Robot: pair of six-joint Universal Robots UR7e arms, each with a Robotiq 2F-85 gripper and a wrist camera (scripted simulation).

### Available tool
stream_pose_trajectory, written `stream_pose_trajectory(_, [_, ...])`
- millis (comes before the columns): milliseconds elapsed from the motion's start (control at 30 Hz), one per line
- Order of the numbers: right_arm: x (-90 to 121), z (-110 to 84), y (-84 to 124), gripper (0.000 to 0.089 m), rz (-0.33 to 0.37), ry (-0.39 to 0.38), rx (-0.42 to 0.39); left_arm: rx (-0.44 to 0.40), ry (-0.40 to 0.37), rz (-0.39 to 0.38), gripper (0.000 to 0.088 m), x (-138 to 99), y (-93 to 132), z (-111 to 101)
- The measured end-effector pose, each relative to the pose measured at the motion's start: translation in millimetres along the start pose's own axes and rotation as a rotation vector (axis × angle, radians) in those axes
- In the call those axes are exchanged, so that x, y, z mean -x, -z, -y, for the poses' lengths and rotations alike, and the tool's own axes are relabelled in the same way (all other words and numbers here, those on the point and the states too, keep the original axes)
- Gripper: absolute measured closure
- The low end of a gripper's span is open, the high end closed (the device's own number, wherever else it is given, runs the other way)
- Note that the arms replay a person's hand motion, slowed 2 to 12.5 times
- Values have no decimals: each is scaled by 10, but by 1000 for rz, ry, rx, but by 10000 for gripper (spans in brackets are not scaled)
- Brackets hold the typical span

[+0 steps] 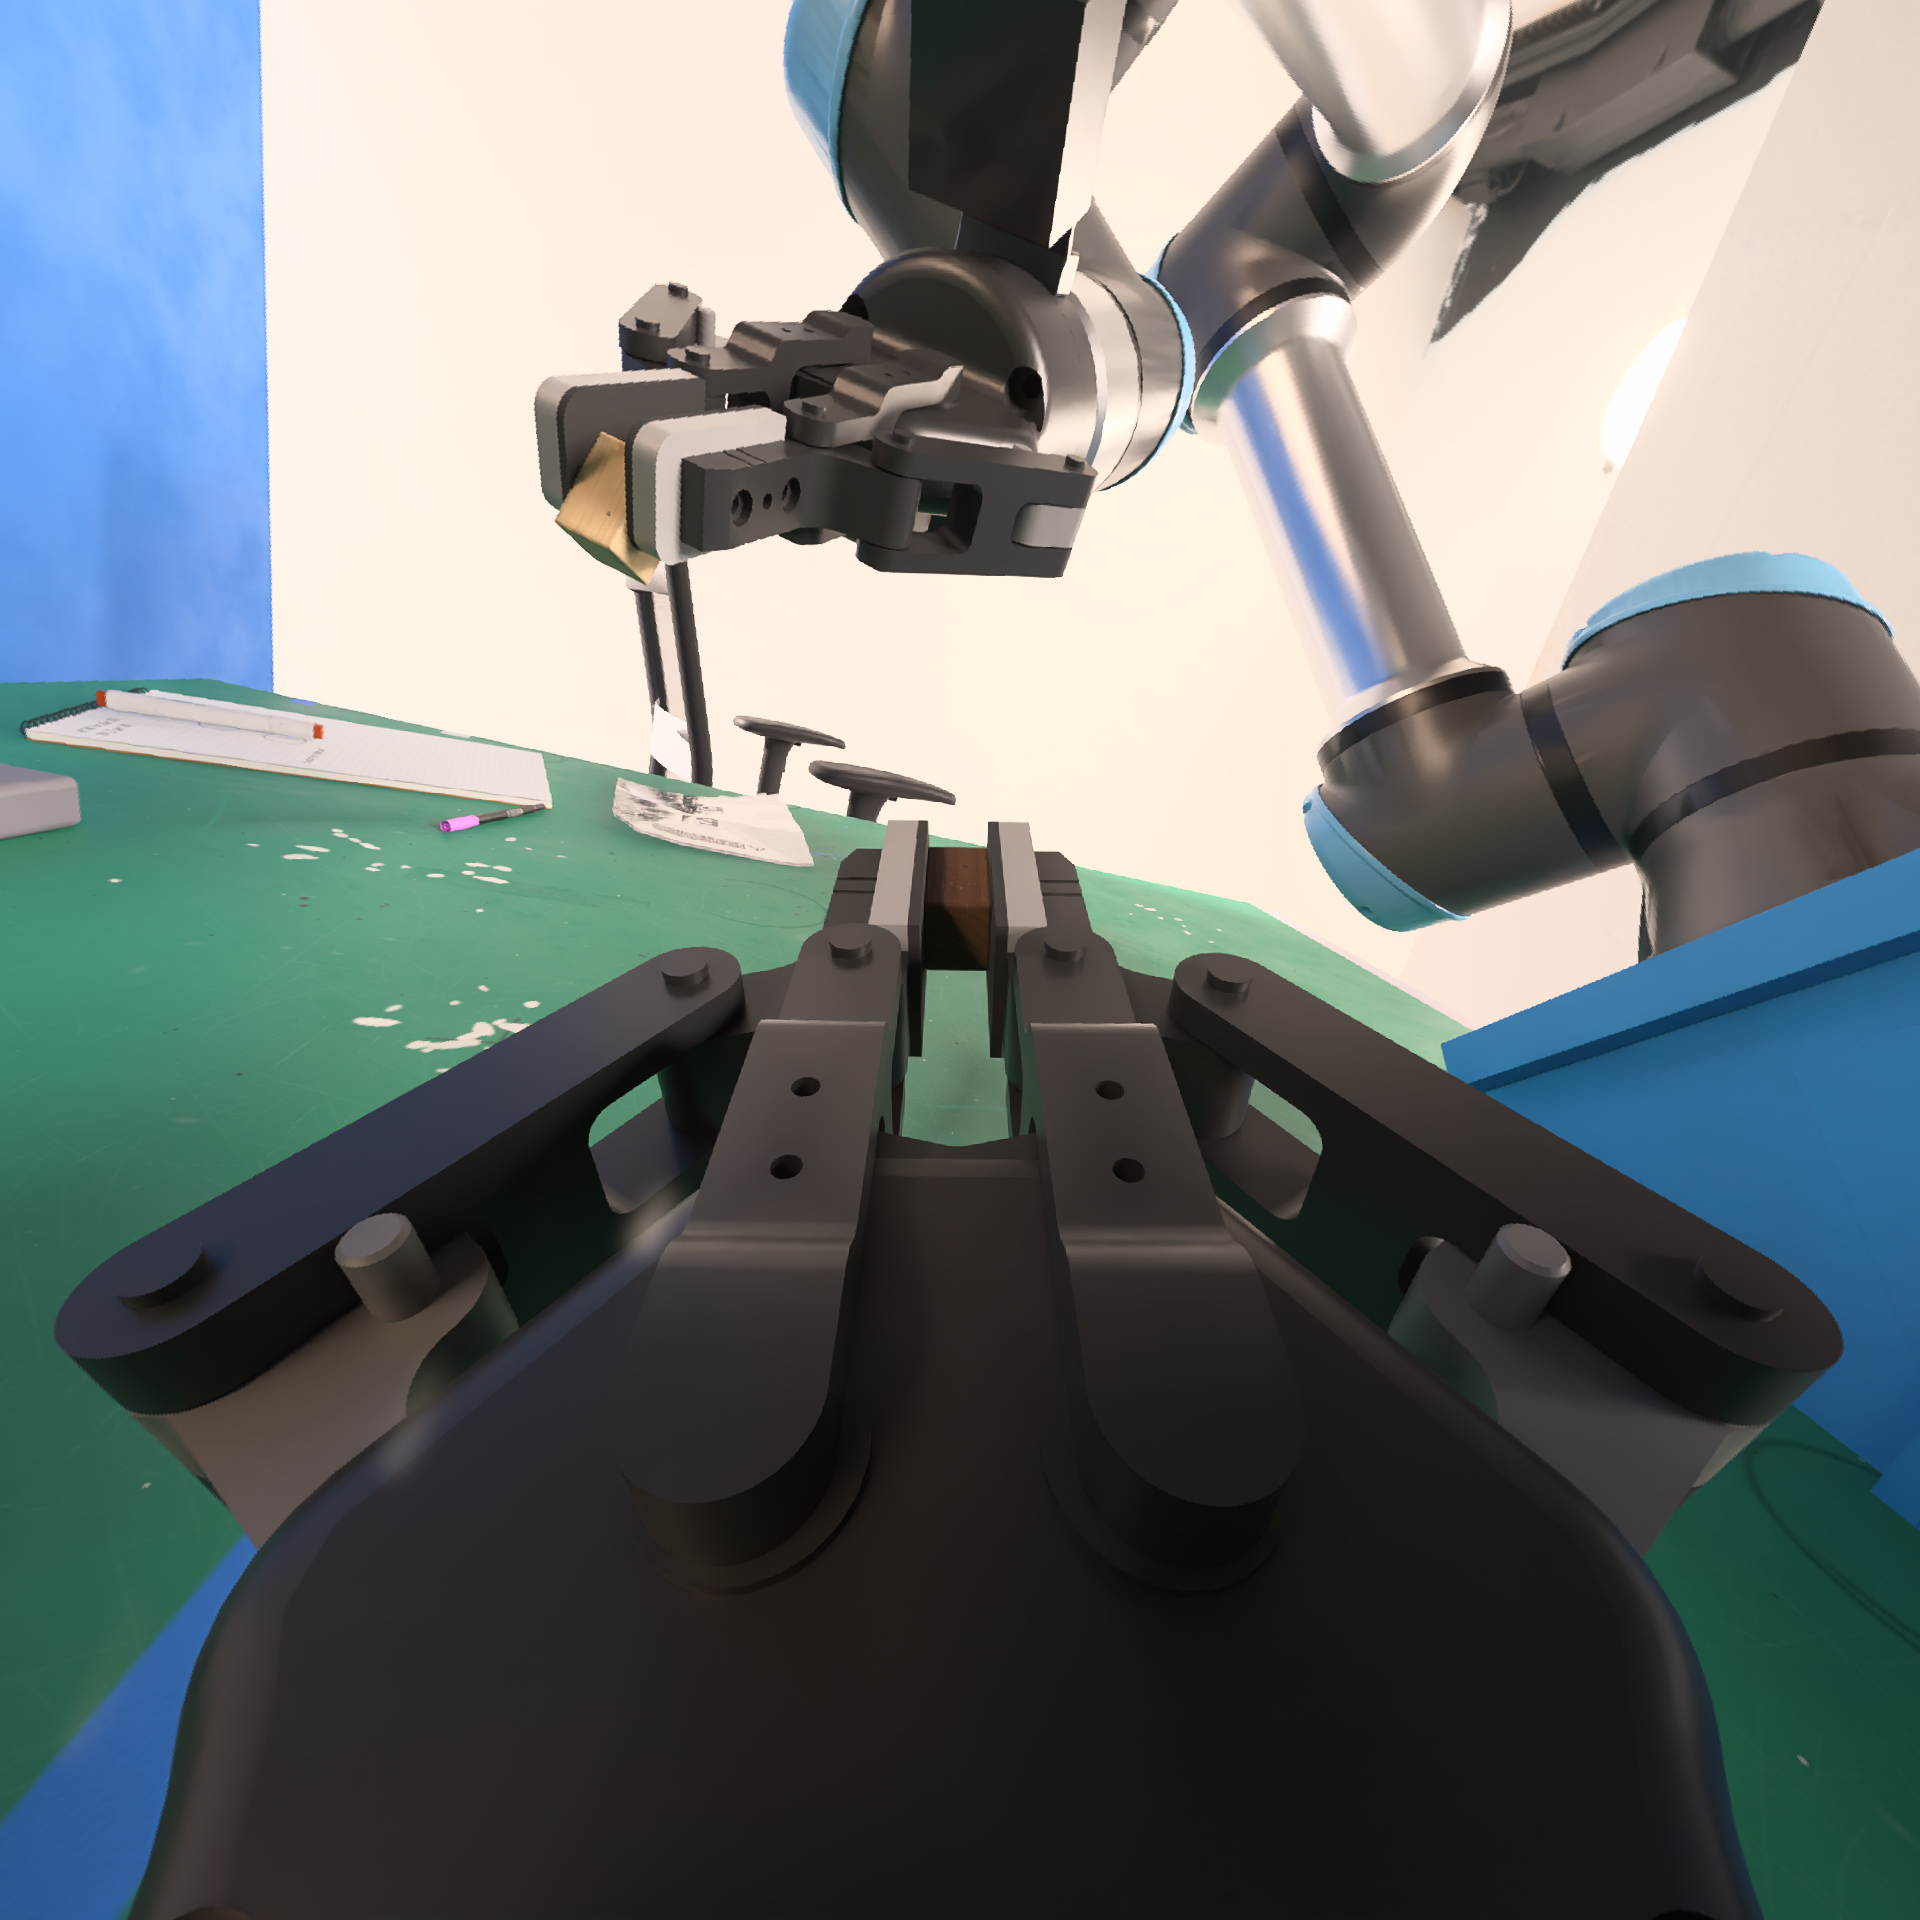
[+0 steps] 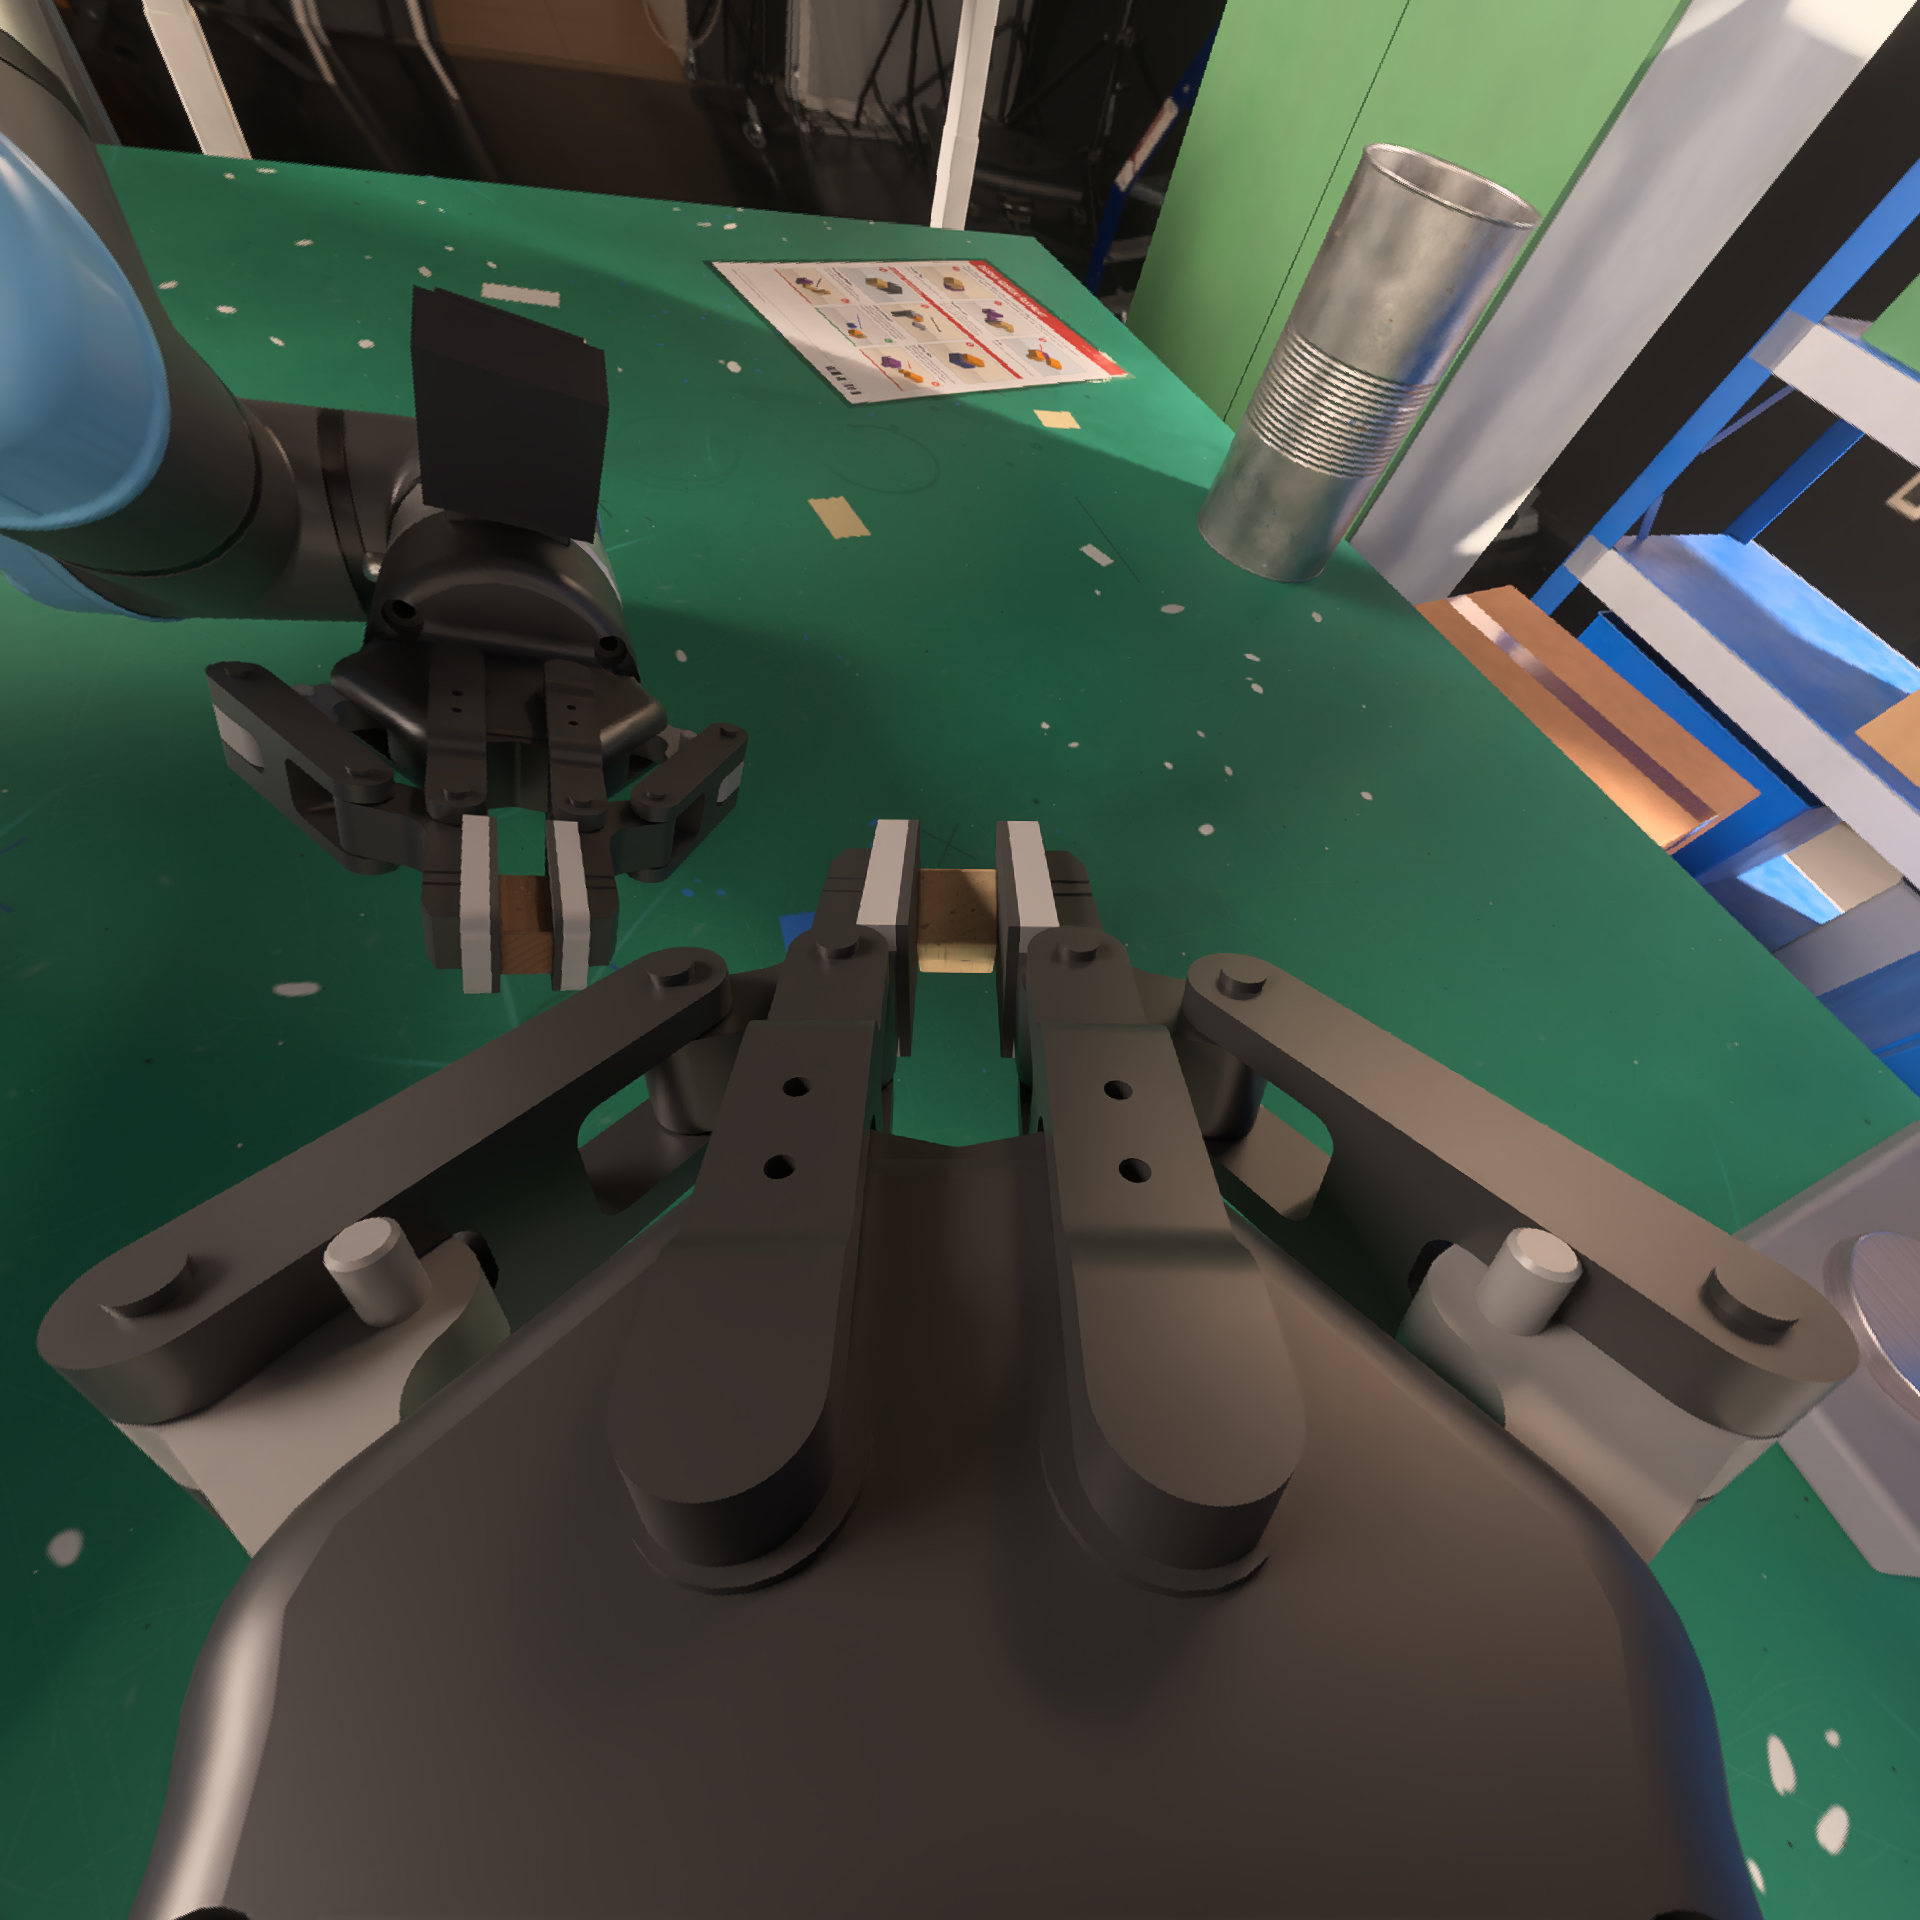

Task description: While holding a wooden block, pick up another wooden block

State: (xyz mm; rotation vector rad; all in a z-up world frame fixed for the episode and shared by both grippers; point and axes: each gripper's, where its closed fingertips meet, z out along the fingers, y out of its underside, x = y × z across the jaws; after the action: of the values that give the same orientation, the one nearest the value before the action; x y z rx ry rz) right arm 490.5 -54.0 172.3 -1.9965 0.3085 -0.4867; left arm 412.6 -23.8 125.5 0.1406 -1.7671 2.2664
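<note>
My left gripper is shut on a dark brown wooden block, held between its pads just above the green table. It also shows in the right wrist view, shut on that brown block. My right gripper is shut on a light wooden block and holds it above the table. In the left wrist view the right gripper hangs well above the table with the light block tilted between its pads.
A spiral notepad with a pen, a pink-tipped pencil and a crumpled paper lie at the table's far side. A tall metal can and a picture sheet are on the table. A blue box stands at right.
</note>
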Motion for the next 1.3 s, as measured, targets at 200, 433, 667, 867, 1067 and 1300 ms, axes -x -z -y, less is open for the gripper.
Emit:
stream_pose_trajectory(200, [-1, 5, 2, 764, 2, -4, -4, 0, 1, 1, 784, 1, 0, 0])
stream_pose_trajectory(433, [7, 12, -2, 764, 9, -14, -10, 4, 6, 4, 784, 9, -5, -6])
stream_pose_trajectory(667, [15, 17, -13, 764, 17, -26, -14, 4, 17, 18, 784, 36, -3, -2])
stream_pose_trajectory(867, [15, 13, -17, 764, 19, -29, -14, 5, 15, 19, 784, 34, -4, -6])
stream_pose_trajectory(1067, [21, 14, -22, 764, 24, -32, -17, 4, 16, 19, 784, 33, -4, -5])
stream_pose_trajectory(1300, [33, 8, -36, 764, 32, -36, -15, 4, 16, 17, 784, 31, -3, -6])
